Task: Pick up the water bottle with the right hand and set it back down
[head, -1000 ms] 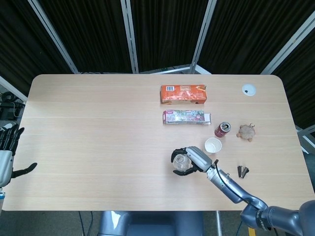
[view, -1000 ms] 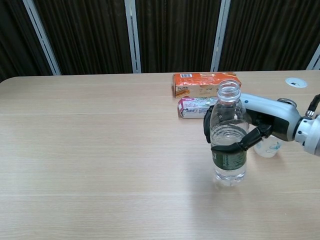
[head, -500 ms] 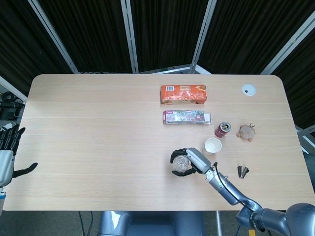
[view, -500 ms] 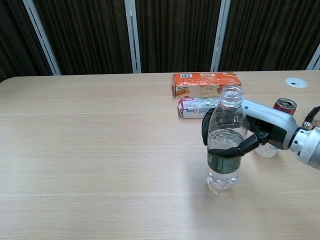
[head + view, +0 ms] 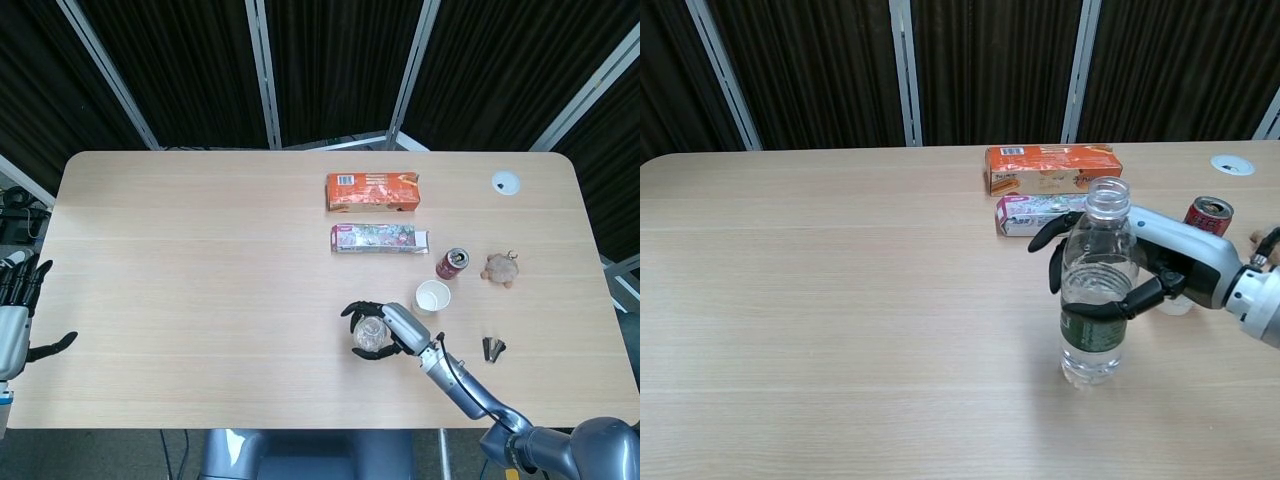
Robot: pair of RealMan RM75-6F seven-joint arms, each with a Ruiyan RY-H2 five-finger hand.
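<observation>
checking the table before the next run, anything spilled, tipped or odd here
Only one oddity: the water bottle stands upright with no cap, partly full, the right hand around it. No spill shows on the table.

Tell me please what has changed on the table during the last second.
The bottle came down and now seems to stand on the table, at about the same spot in the chest view as a second ago. The right hand has begun to open: some fingers now spread off the bottle, others still lie around it. The left hand, boxes, can and cup stayed put.
</observation>
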